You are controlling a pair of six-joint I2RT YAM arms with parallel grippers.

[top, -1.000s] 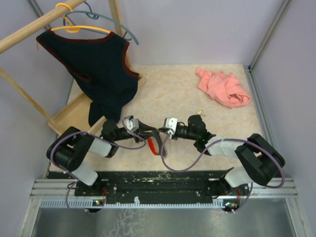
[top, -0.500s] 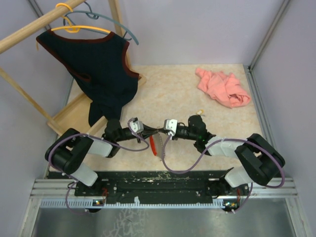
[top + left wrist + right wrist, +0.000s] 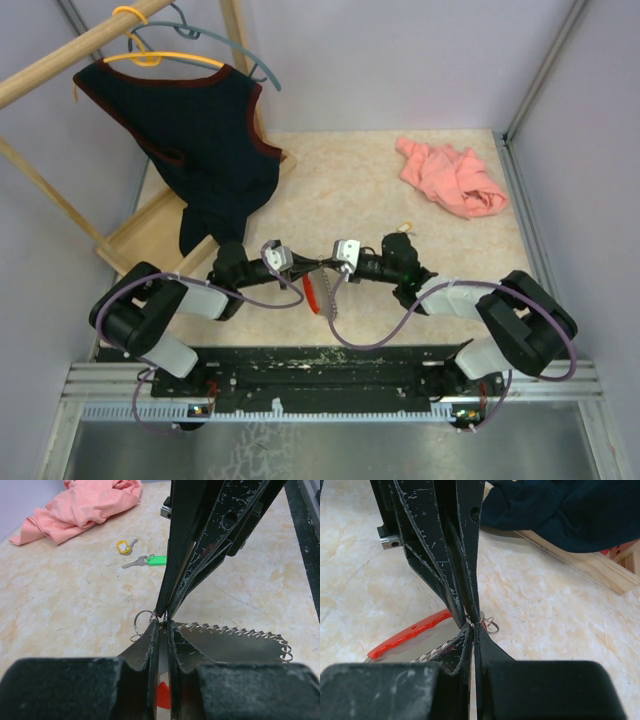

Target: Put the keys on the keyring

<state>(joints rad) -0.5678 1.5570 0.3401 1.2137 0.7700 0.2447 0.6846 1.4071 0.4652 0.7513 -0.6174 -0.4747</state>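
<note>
Both grippers meet tip to tip over the table's near middle. My left gripper is shut on the keyring, with a red piece below its jaws. My right gripper is shut on the same keyring at its small metal split ring. The red loop and the silvery ridged strip hang below the tips. A key with a yellow tag and a key with a green tag lie on the table beyond, apart from both grippers.
A pink cloth lies at the back right. A dark vest hangs from a wooden rack at the back left, over its wooden base. Walls enclose the table.
My left gripper has closed its jaws at the right gripper's tips. The hanging red loop has shifted slightly. The right arm has hardly moved.
</note>
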